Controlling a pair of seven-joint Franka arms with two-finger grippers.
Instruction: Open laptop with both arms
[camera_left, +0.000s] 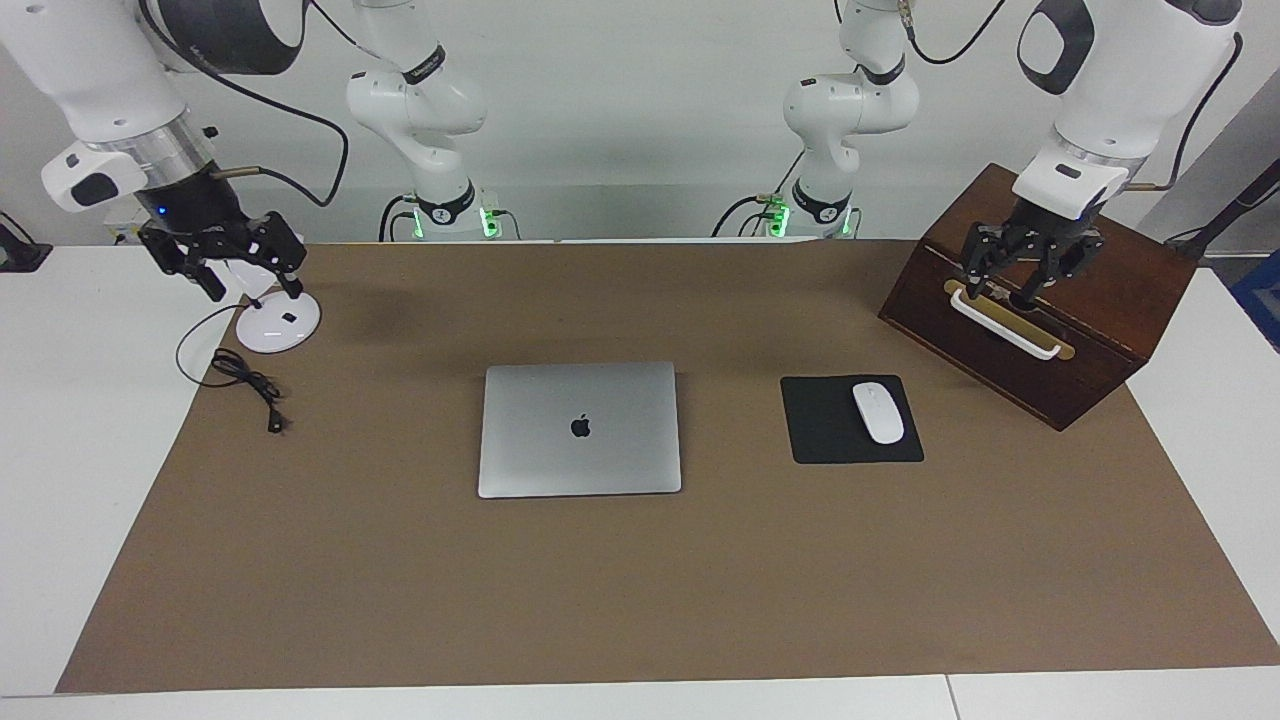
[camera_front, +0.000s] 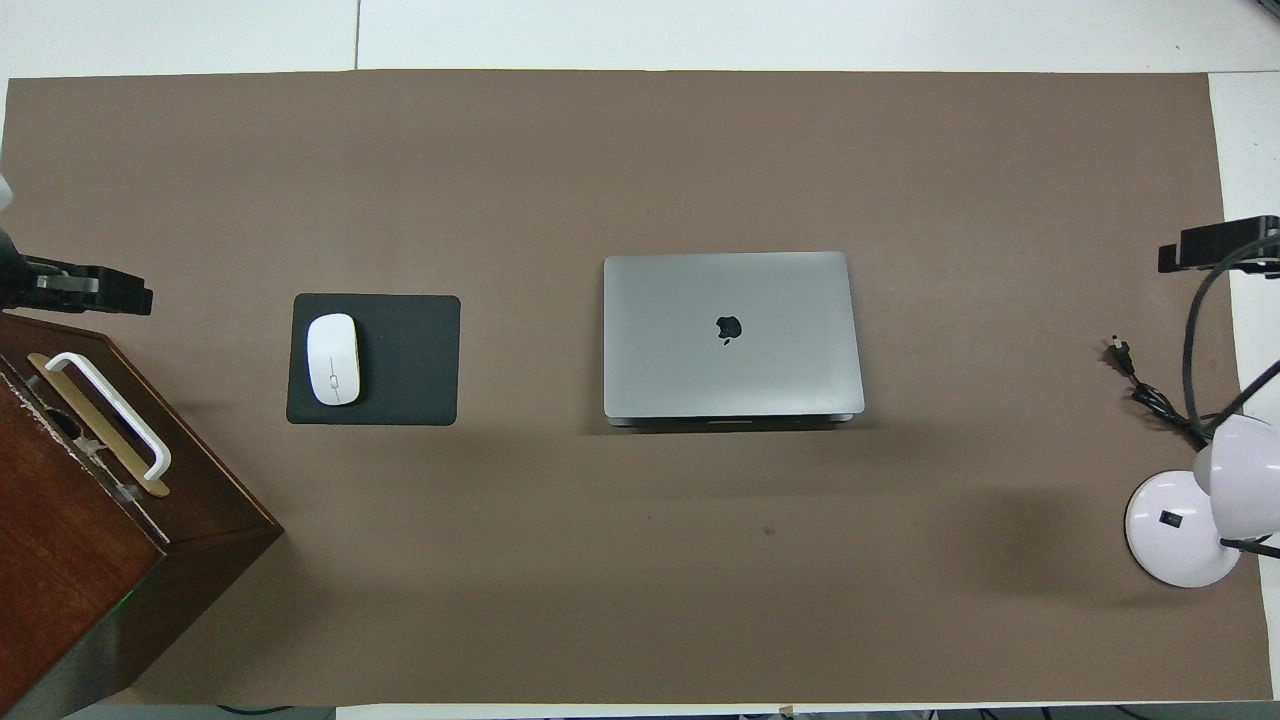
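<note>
Closed laptop flat on surface. Left hand over box, right hand over lamp, both spread, empty. Best: one steadies base, other lifts lid edge.

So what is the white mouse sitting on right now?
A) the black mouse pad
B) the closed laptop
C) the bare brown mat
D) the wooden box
A: the white mouse lies on the black mouse pad, toward the left arm's end of the table, beside the closed laptop and apart from it.
</note>
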